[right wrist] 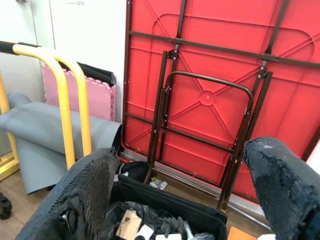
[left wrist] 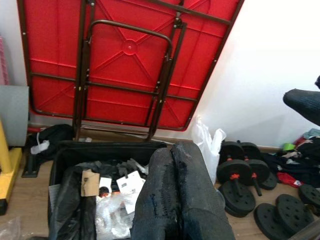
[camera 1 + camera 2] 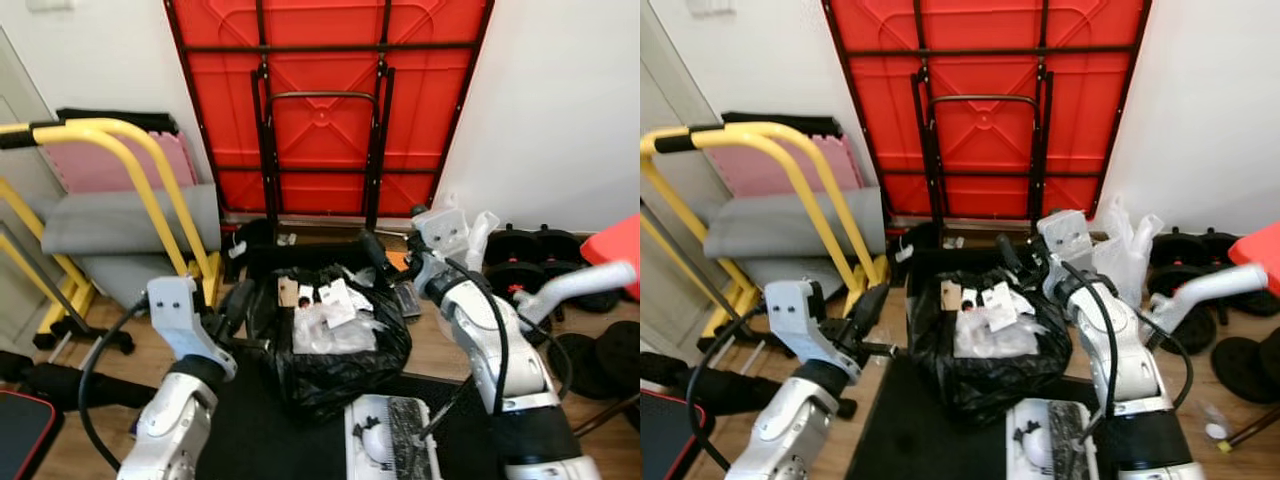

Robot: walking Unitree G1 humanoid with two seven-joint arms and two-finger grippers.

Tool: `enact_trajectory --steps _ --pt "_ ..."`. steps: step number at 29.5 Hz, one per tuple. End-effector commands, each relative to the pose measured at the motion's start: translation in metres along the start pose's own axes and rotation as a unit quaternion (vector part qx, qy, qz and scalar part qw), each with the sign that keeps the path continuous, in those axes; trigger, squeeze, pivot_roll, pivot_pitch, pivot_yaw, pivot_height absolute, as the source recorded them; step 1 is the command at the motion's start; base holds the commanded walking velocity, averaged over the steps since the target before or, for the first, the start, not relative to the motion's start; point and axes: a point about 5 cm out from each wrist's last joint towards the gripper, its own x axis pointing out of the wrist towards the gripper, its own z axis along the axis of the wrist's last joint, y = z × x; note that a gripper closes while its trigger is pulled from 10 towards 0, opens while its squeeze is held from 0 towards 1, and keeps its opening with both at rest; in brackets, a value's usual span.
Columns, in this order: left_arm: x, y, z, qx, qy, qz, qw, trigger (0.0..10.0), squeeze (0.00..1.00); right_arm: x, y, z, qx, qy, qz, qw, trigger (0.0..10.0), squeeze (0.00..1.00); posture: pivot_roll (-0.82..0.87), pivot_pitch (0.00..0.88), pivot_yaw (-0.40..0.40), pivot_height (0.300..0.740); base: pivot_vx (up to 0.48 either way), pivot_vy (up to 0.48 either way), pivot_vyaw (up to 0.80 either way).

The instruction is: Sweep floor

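Dustpan (image 3: 385, 435), white with a dark brush lying in it, is sitting nearest the camera on the black mat (image 3: 250, 440), just behind and below the right gripper's arm. Ahead of it, the black rubbish bag (image 3: 340, 345) is standing open between the two grippers, holding clear plastic and small white tags. The left gripper (image 3: 236, 302) is hanging beside the bag's left edge; its fingers (image 2: 175, 195) are pressing together with nothing between them. The right gripper (image 3: 378, 252) is reaching over the bag's far right rim, its fingers (image 1: 87, 190) spreading wide apart and gripping nothing. Off to the left gripper's outer side, a yellow metal frame (image 3: 150, 190) is arching over a grey rolled mat (image 3: 110, 225) and a pink foam pad (image 3: 100, 165). Beyond the right gripper, dumbbell weights (image 3: 535, 262) are lying on the wooden floor (image 3: 430, 345) beside a white plastic bag (image 3: 1125, 250). Farthest back, a red folding table (image 3: 325, 100) is leaning against the white wall (image 3: 560, 110).
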Motion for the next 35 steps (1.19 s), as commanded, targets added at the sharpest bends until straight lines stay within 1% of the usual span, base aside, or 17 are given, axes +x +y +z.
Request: enact_trajectory --steps 1,3,7,13,15,18,20,21,22,23,24,25,26,28,30,32,35 --pt "-0.002 0.001 0.0 0.001 0.005 -0.005 1.0 10.0 0.0 0.0 0.002 -0.001 -0.005 0.006 0.003 1.0 10.0 0.0 -0.15 0.0 0.008 0.71 0.0 0.0 0.0" --pt "-0.002 0.001 0.0 0.001 0.006 -0.006 1.0 10.0 0.0 -0.001 -0.003 -0.005 -0.015 0.023 -0.008 1.0 10.0 0.0 -0.14 0.0 0.01 0.7 0.0 0.0 0.0" --pt "-0.003 0.001 0.0 0.002 0.007 -0.006 1.0 10.0 0.0 -0.006 0.0 -0.012 0.006 0.049 0.031 0.998 10.0 0.0 -0.14 0.0 0.011 0.685 0.0 0.0 0.0" --pt "-0.003 0.001 0.0 0.006 0.009 -0.007 1.0 10.0 0.0 -0.014 -0.002 -0.018 0.025 0.071 0.041 0.996 10.0 0.0 -0.15 0.0 0.013 0.67 0.0 0.0 0.0" --pt "-0.004 0.001 0.0 0.014 0.01 -0.007 1.0 10.0 0.0 -0.021 -0.009 -0.024 0.051 0.088 0.042 0.994 10.0 0.0 -0.15 0.0 0.013 0.655 0.0 0.0 0.0" --pt "-0.004 0.001 0.0 0.019 0.012 -0.008 1.0 10.0 0.0 -0.026 -0.015 -0.03 0.056 0.101 0.031 0.993 10.0 0.0 -0.15 0.0 0.014 0.645 0.0 0.0 0.0" --pt "-0.004 0.001 0.0 0.019 0.012 -0.008 1.0 10.0 0.0 -0.026 -0.015 -0.03 0.056 0.101 0.031 0.993 10.0 0.0 -0.15 0.0 0.014 0.645 0.0 0.0 0.0" --pt "-0.005 0.001 0.0 0.021 0.013 -0.009 1.0 10.0 0.0 -0.03 -0.021 -0.036 0.054 0.115 0.016 0.992 10.0 0.0 -0.15 0.0 0.019 0.64 0.0 0.0 0.0" --pt "-0.005 0.001 0.0 0.021 0.013 -0.009 1.0 10.0 0.0 -0.03 -0.021 -0.036 0.054 0.115 0.016 0.992 10.0 0.0 -0.15 0.0 0.019 0.64 0.0 0.0 0.0" --pt "-0.005 0.002 0.001 0.024 0.015 -0.012 1.0 10.0 0.0 -0.036 -0.029 -0.044 0.051 0.131 -0.009 0.99 10.0 0.0 -0.15 0.0 0.024 0.635 0.0 0.0 0.0" --pt "-0.005 0.002 0.001 0.024 0.015 -0.012 1.0 10.0 0.0 -0.036 -0.029 -0.044 0.051 0.131 -0.009 0.99 10.0 0.0 -0.15 0.0 0.024 0.635 0.0 0.0 0.0" --pt "-0.006 0.001 0.001 0.029 0.017 -0.016 0.999 10.0 0.0 -0.044 -0.04 -0.053 0.045 0.15 -0.039 0.987 10.0 0.0 -0.16 0.0 0.029 0.63 0.0 0.0 0.0" --pt "-0.006 0.001 0.001 0.029 0.017 -0.016 0.999 10.0 0.0 -0.044 -0.04 -0.053 0.045 0.15 -0.039 0.987 10.0 0.0 -0.16 0.0 0.029 0.63 0.0 0.0 0.0" --pt "-0.007 0.001 0.0 0.033 0.025 -0.028 0.999 10.0 0.0 -0.058 -0.062 -0.066 0.03 0.182 -0.104 0.977 10.0 0.0 -0.16 0.003 0.035 0.62 0.0 0.0 0.0" --pt "-0.007 0.001 0.0 0.033 0.025 -0.028 0.999 10.0 0.0 -0.058 -0.062 -0.066 0.03 0.182 -0.104 0.977 10.0 0.0 -0.16 0.003 0.035 0.62 0.0 0.0 0.0" --pt "-0.008 0.001 0.0 0.037 0.033 -0.039 0.998 10.0 0.0 -0.07 -0.078 -0.075 0.018 0.201 -0.158 0.967 10.0 0.0 -0.16 0.011 0.042 0.61 0.0 0.0 0.0" --pt "-0.008 0.0 -0.001 0.042 0.035 -0.045 0.998 10.0 0.0 -0.074 -0.084 -0.077 0.013 0.206 -0.179 0.962 10.0 0.0 -0.16 0.011 0.042 0.605 0.0 0.0 0.0"
